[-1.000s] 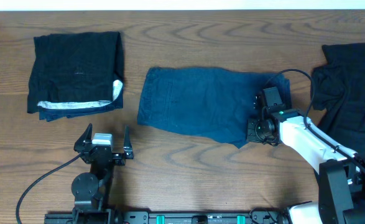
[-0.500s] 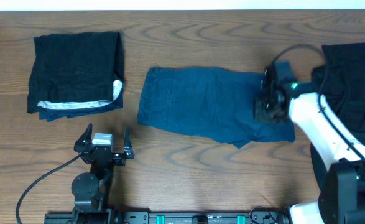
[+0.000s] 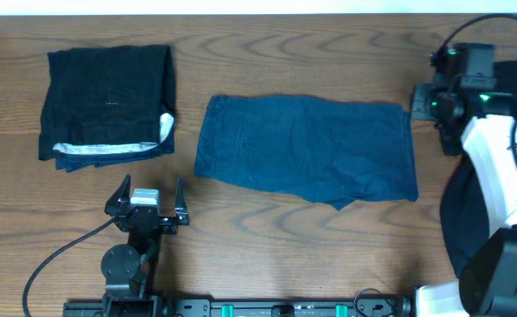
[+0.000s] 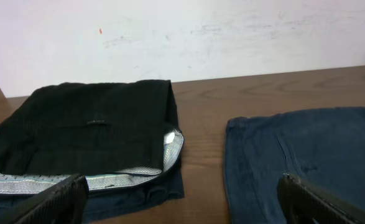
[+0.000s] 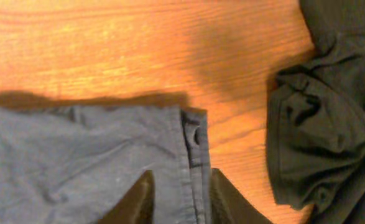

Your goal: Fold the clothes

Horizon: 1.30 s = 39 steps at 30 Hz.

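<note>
A dark blue garment (image 3: 306, 151) lies flat and folded in the middle of the table; it also shows in the left wrist view (image 4: 306, 162) and the right wrist view (image 5: 83, 155). My right gripper (image 3: 424, 102) is open above its far right corner. In the right wrist view the fingers (image 5: 181, 183) straddle the garment's hem from above without holding it. My left gripper (image 3: 150, 187) is wide open and empty near the front edge, fingers (image 4: 182, 202) spread toward the gap between the garments.
A folded black stack with a light grey patterned edge (image 3: 108, 101) lies at the far left, also in the left wrist view (image 4: 89, 124). A crumpled pile of black clothes (image 3: 500, 132) lies at the right edge, also in the right wrist view (image 5: 319, 124).
My right gripper moved from the blue garment's near right corner up past its far right corner and let go. The bunched right end now lies spread flat. The left arm has not moved.
</note>
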Each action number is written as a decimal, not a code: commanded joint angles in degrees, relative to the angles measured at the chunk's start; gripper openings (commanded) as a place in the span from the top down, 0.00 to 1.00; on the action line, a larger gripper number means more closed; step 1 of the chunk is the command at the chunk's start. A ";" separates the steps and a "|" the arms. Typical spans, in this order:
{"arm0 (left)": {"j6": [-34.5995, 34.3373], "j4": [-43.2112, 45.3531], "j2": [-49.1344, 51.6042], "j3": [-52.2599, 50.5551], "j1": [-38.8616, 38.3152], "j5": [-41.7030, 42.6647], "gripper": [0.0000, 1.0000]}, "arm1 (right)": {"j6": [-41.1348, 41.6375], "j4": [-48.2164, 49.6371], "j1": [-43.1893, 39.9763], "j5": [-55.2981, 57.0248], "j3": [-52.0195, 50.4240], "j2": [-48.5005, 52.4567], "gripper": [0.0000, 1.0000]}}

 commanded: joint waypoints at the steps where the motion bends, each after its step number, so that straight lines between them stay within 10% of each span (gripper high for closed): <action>1: 0.52 -1.95 -0.33 -0.94 -0.22 1.20 0.02 | -9.07 1.46 -3.43 -9.09 0.61 3.54 0.60; 28: 0.52 -1.92 -0.33 -0.94 -0.22 1.20 0.02 | -20.85 24.72 -9.42 -37.57 0.63 29.75 0.50; 39: 0.52 -1.92 -0.33 -0.94 -0.22 1.20 0.02 | -20.85 22.75 -9.46 -37.51 0.74 29.66 0.73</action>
